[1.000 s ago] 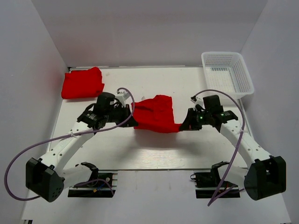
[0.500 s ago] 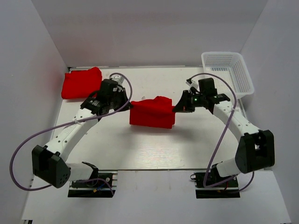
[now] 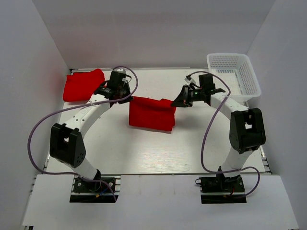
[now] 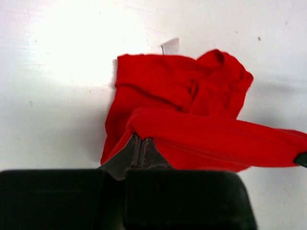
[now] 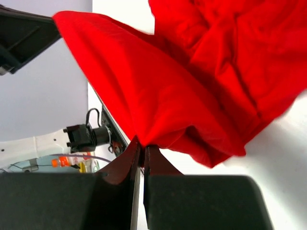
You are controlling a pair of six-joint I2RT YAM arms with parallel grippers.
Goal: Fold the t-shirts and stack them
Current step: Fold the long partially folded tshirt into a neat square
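— What lies left of the left pincer (image 3: 129, 98)?
— A folded shirt (image 3: 84, 85), just beside it on the surface (image 3: 144, 153).
— And the pincer?
— Pressed together on one corner of a second shirt (image 3: 151, 115). The right pincer (image 3: 175, 102) pinches the other corner. The cloth stretches between them, with its lower part draped on the surface. A basket (image 3: 229, 56) sits right of the right pincer.

t-shirt (image 5: 201, 72) cut off top, right
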